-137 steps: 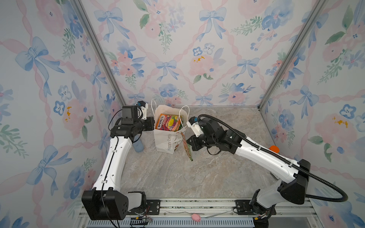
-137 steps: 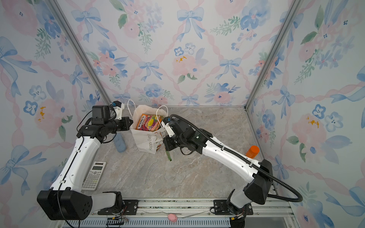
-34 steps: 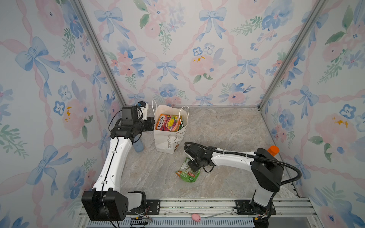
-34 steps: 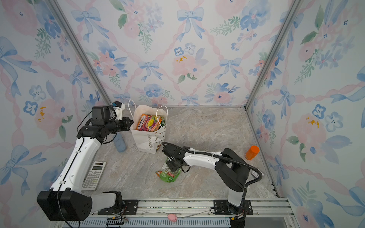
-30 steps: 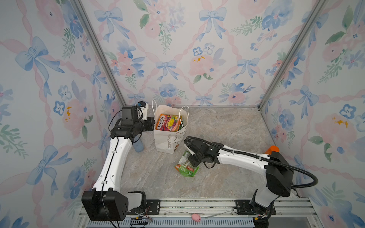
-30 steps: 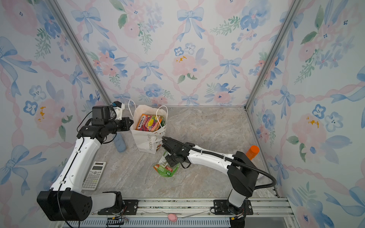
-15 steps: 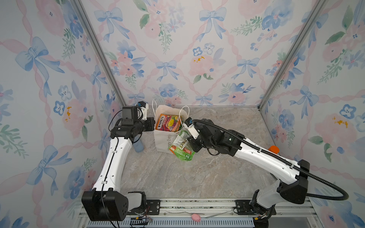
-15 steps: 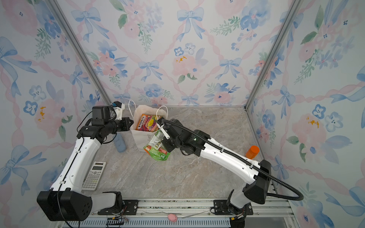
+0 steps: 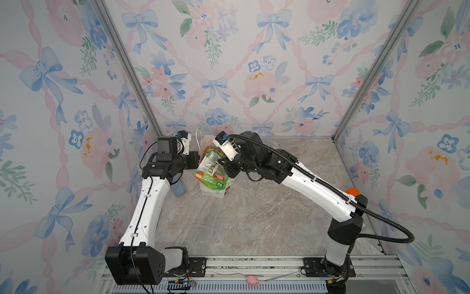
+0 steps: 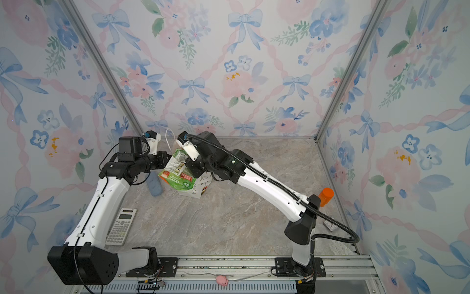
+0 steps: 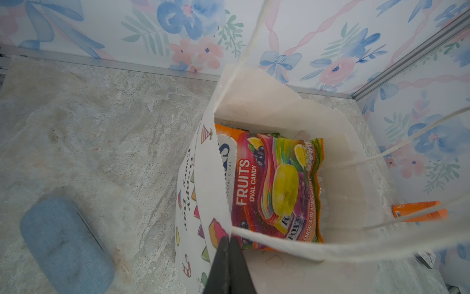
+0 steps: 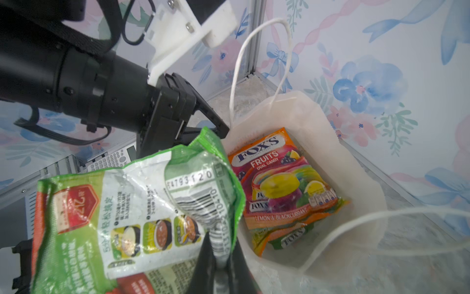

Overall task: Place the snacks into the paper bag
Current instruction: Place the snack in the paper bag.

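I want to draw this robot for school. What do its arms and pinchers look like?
The left arm and right arm are smooth white tubes with chunky black joints. A thick ribbed black hose loops along the right one; a thin black wire runs down the left. The left gripper and right gripper have slim black fingers.

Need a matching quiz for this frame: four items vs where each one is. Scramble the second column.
1. green packet
2. FOX'S packet
3. calculator
4. blue case

A. lying inside the paper bag
B. on the table, far from the bag, near the front edge
C. pinched in the right tool, off the table
D. on the table right beside the bag

Pairs: 1-C, 2-A, 3-B, 4-D
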